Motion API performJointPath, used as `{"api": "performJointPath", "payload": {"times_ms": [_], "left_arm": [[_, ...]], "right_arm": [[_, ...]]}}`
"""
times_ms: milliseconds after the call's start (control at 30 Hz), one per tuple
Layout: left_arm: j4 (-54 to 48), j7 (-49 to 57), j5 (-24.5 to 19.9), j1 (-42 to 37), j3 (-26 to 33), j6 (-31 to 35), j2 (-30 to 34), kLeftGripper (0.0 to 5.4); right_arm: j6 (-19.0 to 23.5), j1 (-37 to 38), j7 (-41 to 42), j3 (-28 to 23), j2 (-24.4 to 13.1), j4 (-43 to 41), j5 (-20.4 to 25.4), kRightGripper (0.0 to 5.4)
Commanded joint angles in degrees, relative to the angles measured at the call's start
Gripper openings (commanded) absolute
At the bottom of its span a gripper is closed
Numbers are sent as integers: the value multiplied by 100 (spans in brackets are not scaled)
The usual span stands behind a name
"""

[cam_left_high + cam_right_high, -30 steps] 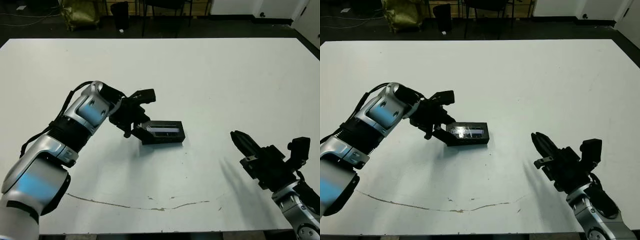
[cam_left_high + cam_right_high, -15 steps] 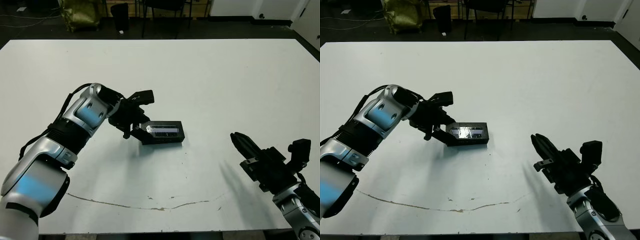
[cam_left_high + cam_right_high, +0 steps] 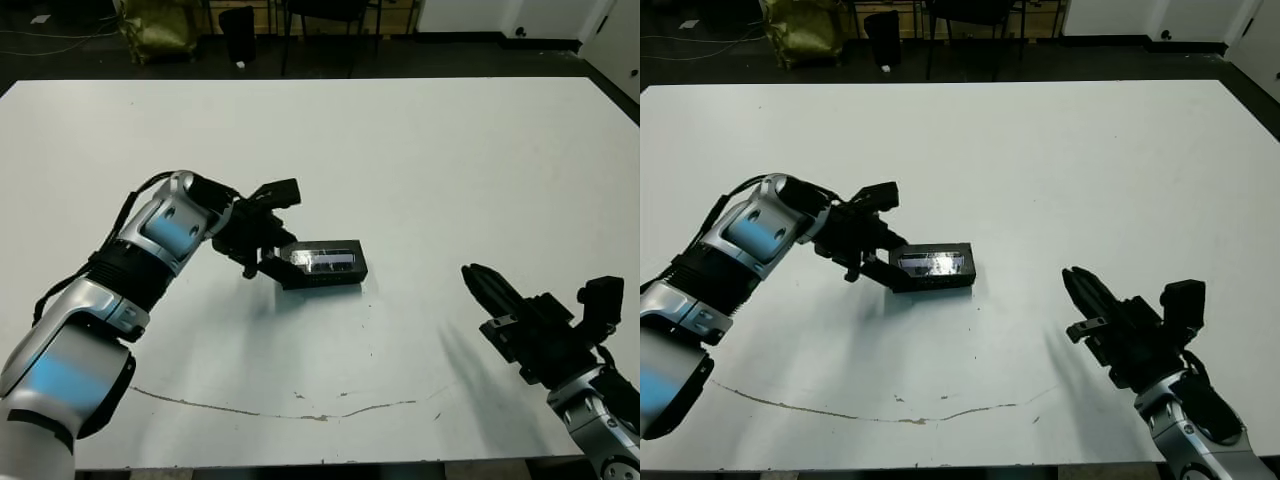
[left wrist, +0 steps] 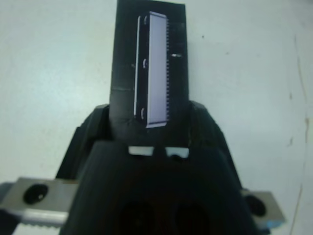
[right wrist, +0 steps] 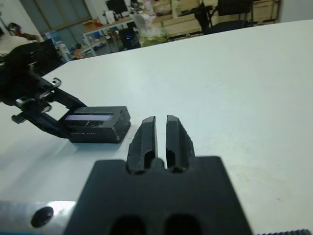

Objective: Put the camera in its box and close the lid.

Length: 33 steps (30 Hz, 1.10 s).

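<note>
The lid (image 3: 325,260), black with a glossy silvery strip (image 4: 152,63), lies flat on top of the box (image 3: 330,279), left of the table's middle. My left gripper (image 3: 268,262) is at the box's left end. In the left wrist view its fingers (image 4: 95,122) press against both long sides of the lid, shut on it. No camera is visible; the covered box shows nothing of its inside. My right gripper (image 3: 482,283) hovers low over the table's near right, shut with nothing between its fingers (image 5: 146,132), pointing toward the box.
A thin dark crack line (image 3: 300,412) runs along the table (image 3: 450,150) near its front edge. Beyond the far edge stand chair legs (image 3: 290,40) and a yellowish bag (image 3: 160,25) on a dark floor.
My left forearm and wrist have shifted a little to the left and lower. The lidded box has stayed put, and the right arm has barely moved.
</note>
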Motion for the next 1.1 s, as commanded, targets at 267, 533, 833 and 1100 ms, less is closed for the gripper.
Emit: {"api": "performJointPath", "payload": {"times_ms": [267, 533, 833, 1100], "left_arm": [[685, -57, 322, 476, -370, 39, 2, 228], [629, -95, 384, 409, -508, -162, -39, 228], [-244, 535, 775, 534, -661, -366, 79, 228], [-1052, 446, 1010, 629, -960, -81, 250, 227]], "right_arm": [[-63, 68, 43, 4, 15, 102, 0, 0], [-24, 116, -36, 27, 29, 34, -27, 0], [189, 136, -298, 100, 14, -168, -27, 0], [48, 89, -191, 141, 77, -75, -32, 0]]}}
